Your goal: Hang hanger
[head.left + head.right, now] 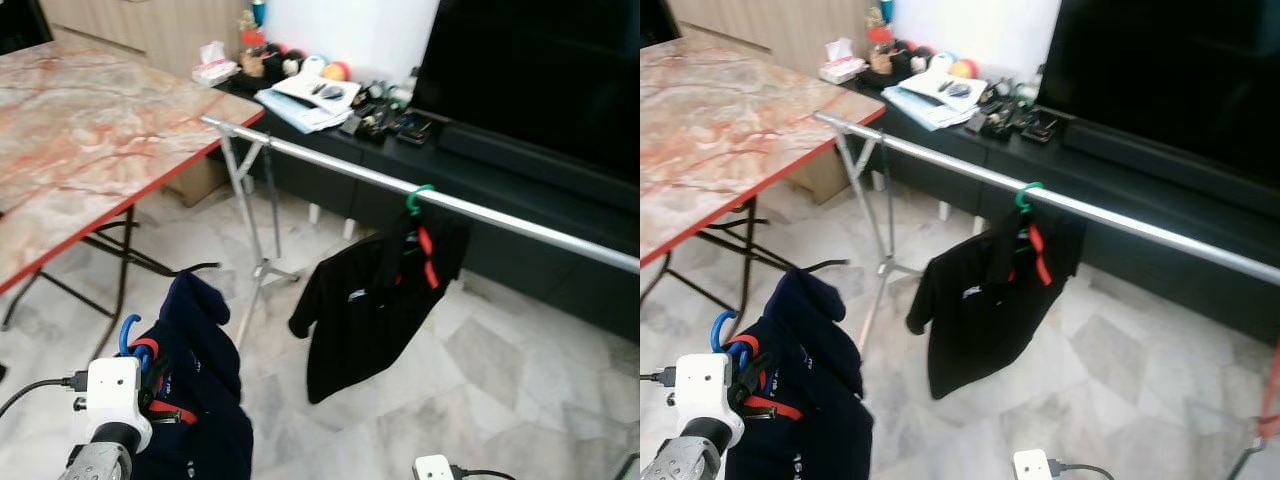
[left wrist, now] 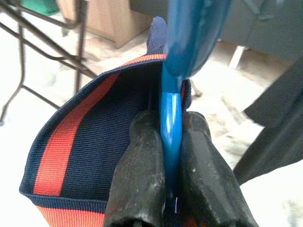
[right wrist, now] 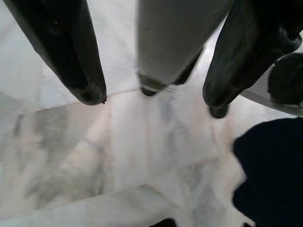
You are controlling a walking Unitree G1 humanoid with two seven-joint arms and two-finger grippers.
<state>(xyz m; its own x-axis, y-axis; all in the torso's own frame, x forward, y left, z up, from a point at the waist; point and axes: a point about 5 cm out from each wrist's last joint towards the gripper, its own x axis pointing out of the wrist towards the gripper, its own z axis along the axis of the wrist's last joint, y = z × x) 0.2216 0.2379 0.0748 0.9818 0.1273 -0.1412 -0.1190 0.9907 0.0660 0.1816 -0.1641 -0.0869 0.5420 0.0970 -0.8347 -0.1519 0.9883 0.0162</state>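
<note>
- Nearest to me, at the lower left of the head view, my left gripper (image 2: 171, 142) is clenched on the blue hanger (image 2: 171, 118); in the left wrist view both black fingers (image 2: 142, 175) press against its shaft from either side.
- On that hanger hangs a navy garment (image 1: 200, 400) with red trim, draped low at the bottom left of the frame, with the blue hook (image 1: 128, 335) curling up above its collar.
- My right gripper (image 3: 151, 97) hangs idle over the marble floor (image 3: 118, 156), its fingers spread apart with nothing between them.
- Further out, mid-frame, a silver clothes rail (image 1: 500, 215) runs diagonally from upper left to right edge, standing on a folding metal stand (image 1: 255, 230).
- A black shirt (image 1: 365, 310) already hangs from the rail on a green-hooked hanger (image 1: 418, 196), well apart from the navy one I hold.
- At upper left sits a marble-topped table (image 1: 80, 130) with a red edge.
- Farthest back, a dark TV cabinet (image 1: 500, 160) carries papers, small clutter and a big black screen (image 1: 540, 70).
</note>
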